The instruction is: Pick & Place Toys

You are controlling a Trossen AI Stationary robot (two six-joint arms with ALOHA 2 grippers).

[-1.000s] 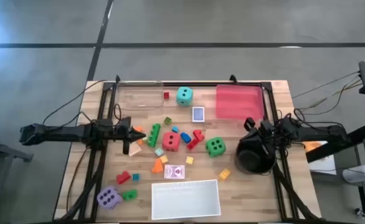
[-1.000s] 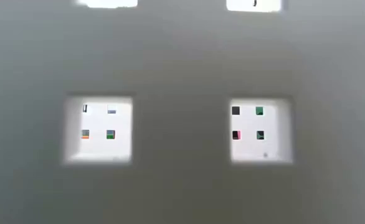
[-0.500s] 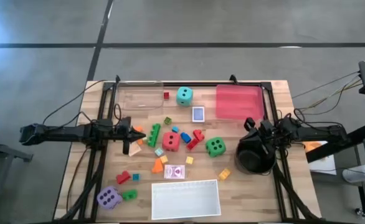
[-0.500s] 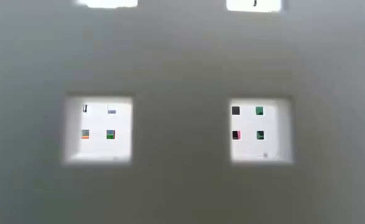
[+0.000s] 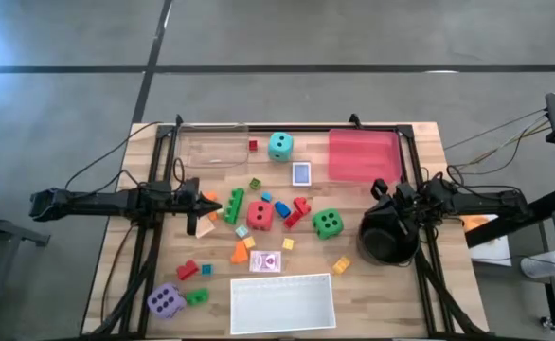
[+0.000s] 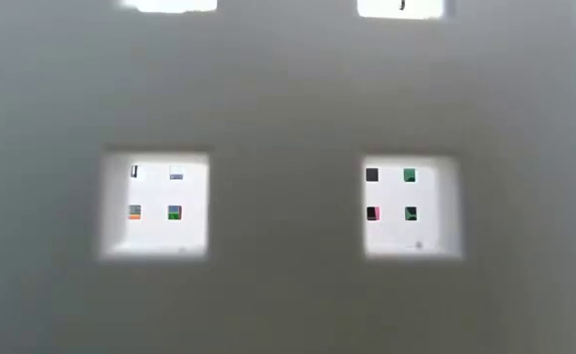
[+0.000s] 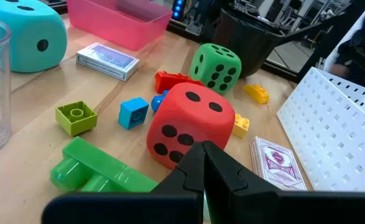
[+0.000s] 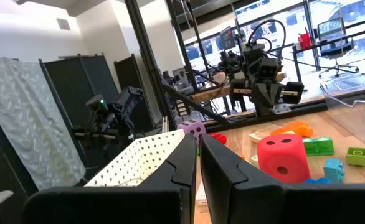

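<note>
The toys lie spread over the wooden table: a red die (image 5: 259,215) (image 7: 192,124), a green die (image 5: 328,223) (image 7: 215,65), a teal die (image 5: 279,145) and a purple die (image 5: 165,301), with small blocks and two cards (image 5: 301,173) (image 5: 266,261) among them. My left gripper (image 5: 211,204) (image 7: 204,163) hangs shut at the table's left, just short of the red die and pointing toward it. My right gripper (image 5: 379,192) (image 8: 198,148) is shut at the table's right, above the black pot (image 5: 388,242). Neither holds anything.
A clear tray (image 5: 211,147) and a pink tray (image 5: 364,153) stand at the far edge. A white perforated tray (image 5: 283,301) stands at the near edge, and its wall fills the low view. A green block (image 7: 101,171) lies just ahead of my left fingers.
</note>
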